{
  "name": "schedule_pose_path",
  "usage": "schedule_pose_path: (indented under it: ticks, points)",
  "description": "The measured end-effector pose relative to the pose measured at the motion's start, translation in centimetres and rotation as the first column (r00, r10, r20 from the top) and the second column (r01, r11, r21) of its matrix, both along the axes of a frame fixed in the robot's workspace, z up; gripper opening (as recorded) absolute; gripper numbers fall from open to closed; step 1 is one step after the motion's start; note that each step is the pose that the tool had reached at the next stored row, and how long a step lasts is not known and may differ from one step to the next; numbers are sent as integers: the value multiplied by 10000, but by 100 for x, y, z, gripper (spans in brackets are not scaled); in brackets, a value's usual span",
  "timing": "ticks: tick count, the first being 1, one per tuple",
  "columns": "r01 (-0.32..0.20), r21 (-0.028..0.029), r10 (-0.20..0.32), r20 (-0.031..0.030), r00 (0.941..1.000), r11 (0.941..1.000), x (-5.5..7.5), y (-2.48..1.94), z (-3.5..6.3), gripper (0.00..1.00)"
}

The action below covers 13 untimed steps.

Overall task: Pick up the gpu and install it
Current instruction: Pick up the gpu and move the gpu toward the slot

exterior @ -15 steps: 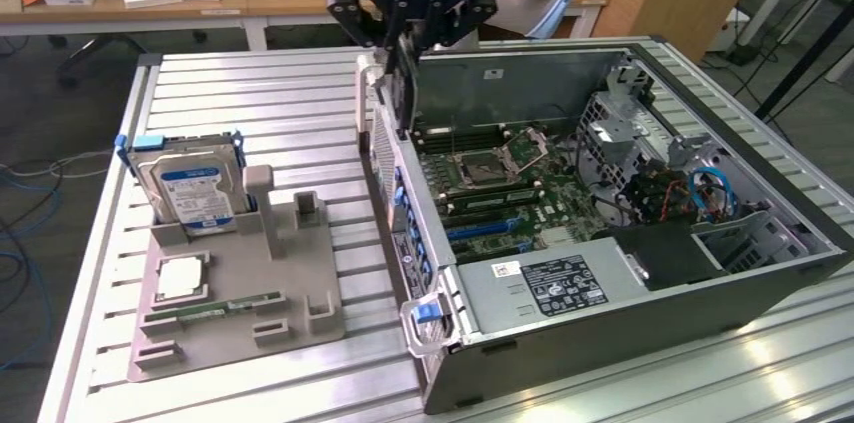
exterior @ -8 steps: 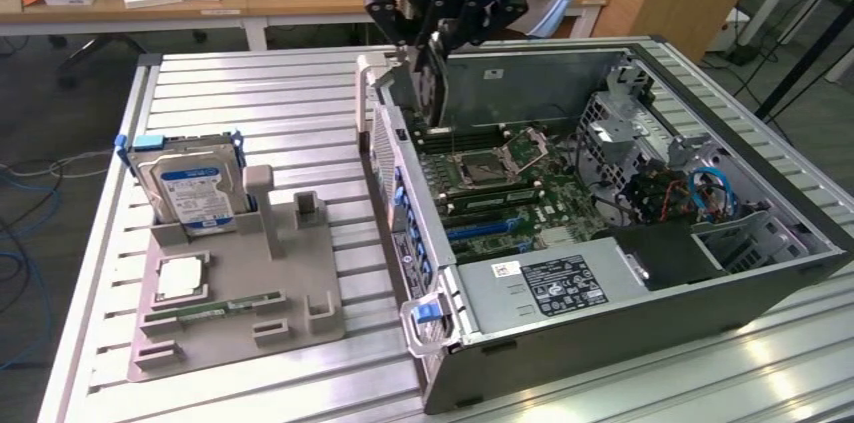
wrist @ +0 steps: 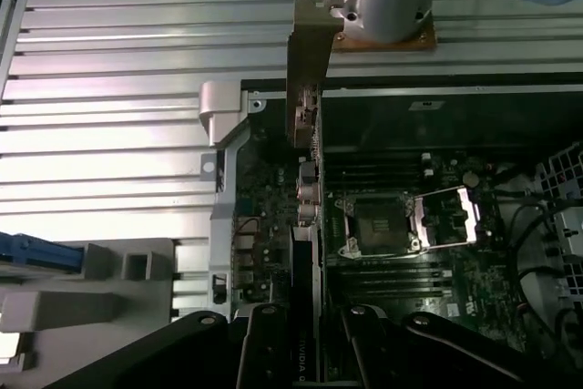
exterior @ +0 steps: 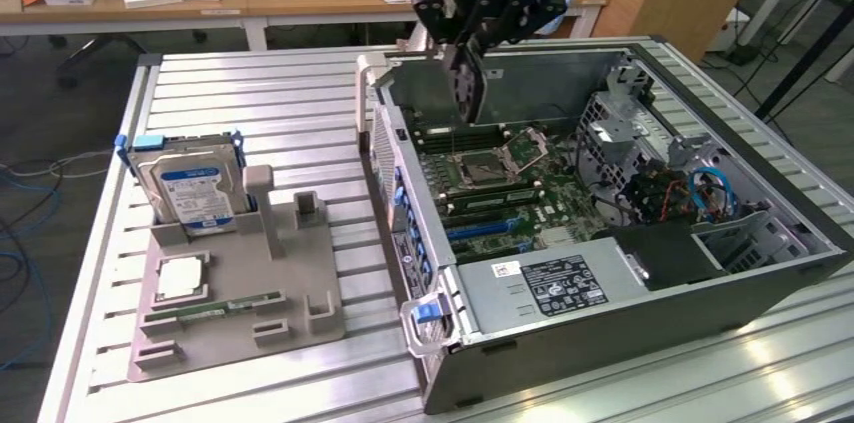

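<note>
- gpu (exterior: 458, 91) is hanging on edge in the upper middle of the exterior view, over the far end of the open computer case (exterior: 747, 293).
- At the left of that view, a grey holder (exterior: 287, 313) is sitting on the slatted worktop (exterior: 240, 93), carrying a hard drive (exterior: 194, 188) upright and a memory stick (exterior: 214, 308) lying flat, both well apart from the card.
- Moving right, the fingers (wrist: 266, 353) are clamping the card from both faces. In the wrist view it is showing edge-on, with its long axis running straight away from the fingers to the metal bracket (wrist: 310, 52) at the far end.
- Further right, the motherboard (exterior: 514, 193) is lying exposed, with the processor socket (wrist: 378, 225) just beside the card's line.
- The blue expansion slots (exterior: 487, 228) are lying lower in the exterior view than the card, so by my reading it is not seated yet.
</note>
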<state>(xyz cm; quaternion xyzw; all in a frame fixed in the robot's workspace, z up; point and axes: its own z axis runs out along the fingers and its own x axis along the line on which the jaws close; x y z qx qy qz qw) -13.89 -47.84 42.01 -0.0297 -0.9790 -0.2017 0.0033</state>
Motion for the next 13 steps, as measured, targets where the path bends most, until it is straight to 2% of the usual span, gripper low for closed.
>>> schedule_pose_path:
  ticks: [13]
  points:
    - [-10,5,10,-39,10000,10000,591,0,0,26]
